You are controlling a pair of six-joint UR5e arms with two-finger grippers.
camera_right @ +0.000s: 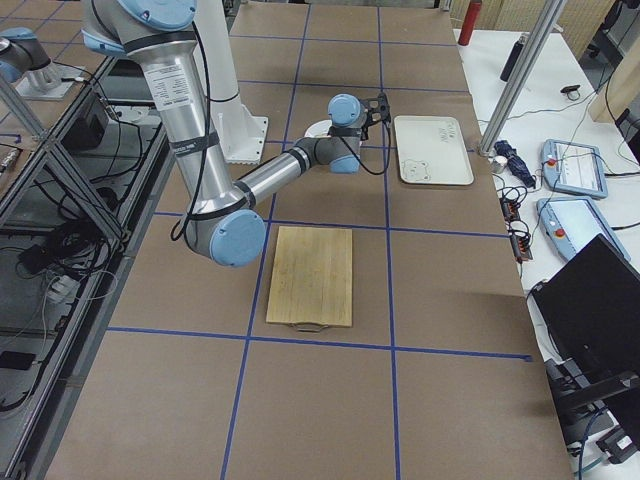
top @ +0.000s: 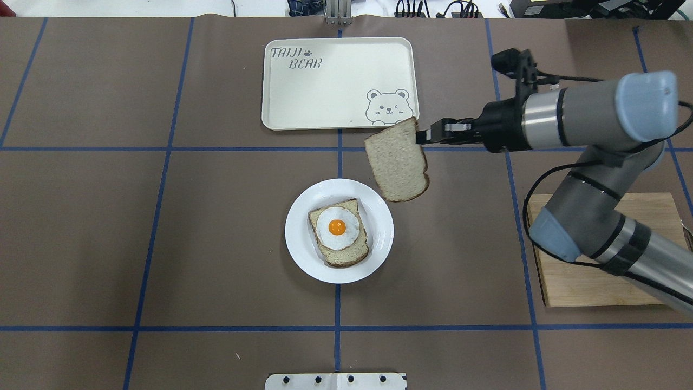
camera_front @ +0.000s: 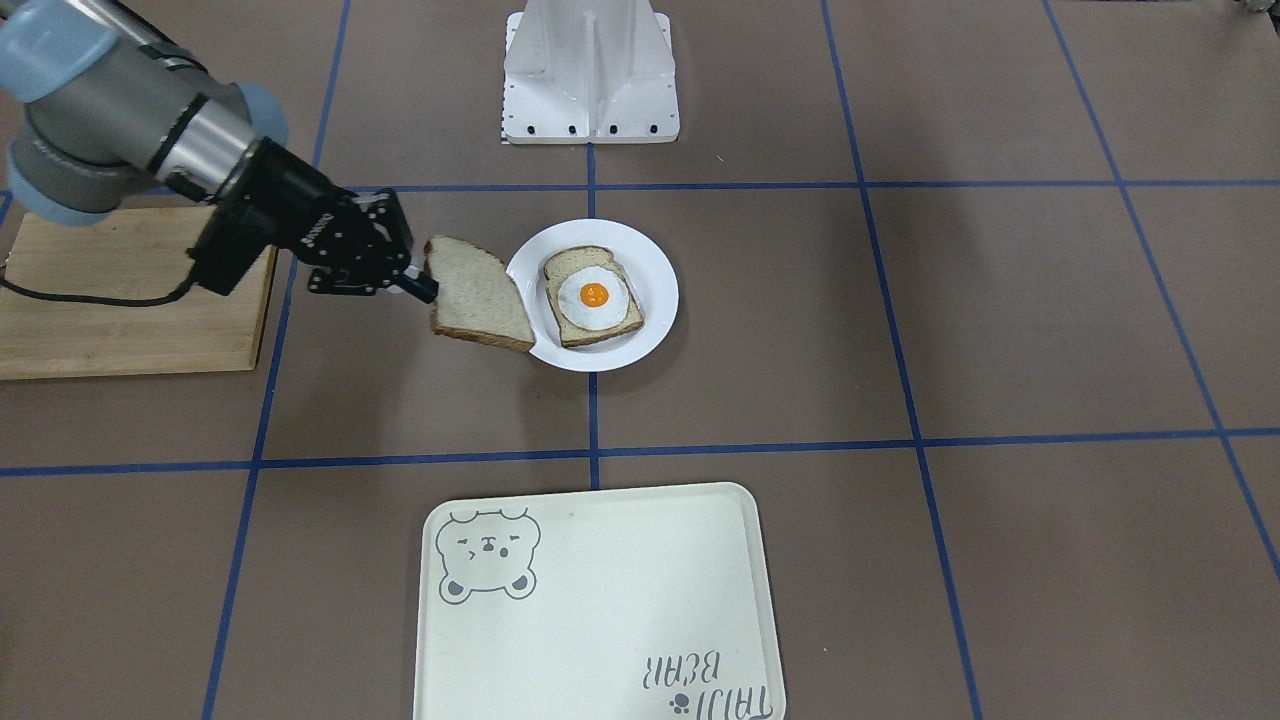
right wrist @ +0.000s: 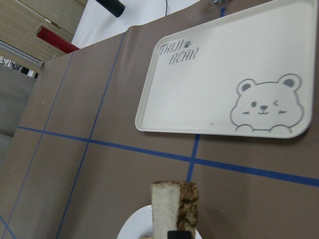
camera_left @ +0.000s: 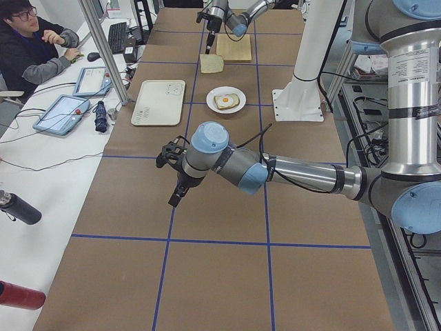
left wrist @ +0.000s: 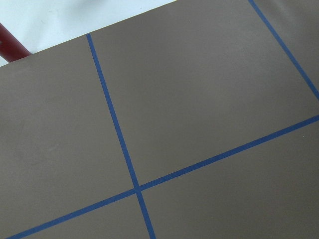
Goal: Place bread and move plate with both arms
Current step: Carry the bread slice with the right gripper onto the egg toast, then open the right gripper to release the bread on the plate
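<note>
My right gripper (top: 424,135) is shut on one corner of the bread (top: 398,160), a bare slice held tilted in the air just beyond the plate's far right rim. In the front-facing view the bread (camera_front: 480,295) overlaps the edge of the white plate (camera_front: 655,280). The plate (top: 380,233) sits at mid-table and carries a slice topped with a fried egg (top: 337,227). In the right wrist view the bread (right wrist: 174,206) shows edge-on. My left gripper (camera_left: 173,201) hovers over bare table far from the plate; it is open.
A cream bear tray (top: 338,81) lies beyond the plate. A wooden board (top: 595,271) sits under my right arm. The white base stand (camera_front: 590,70) is on the robot's side. A person (camera_left: 34,41) sits at a side table with tablets.
</note>
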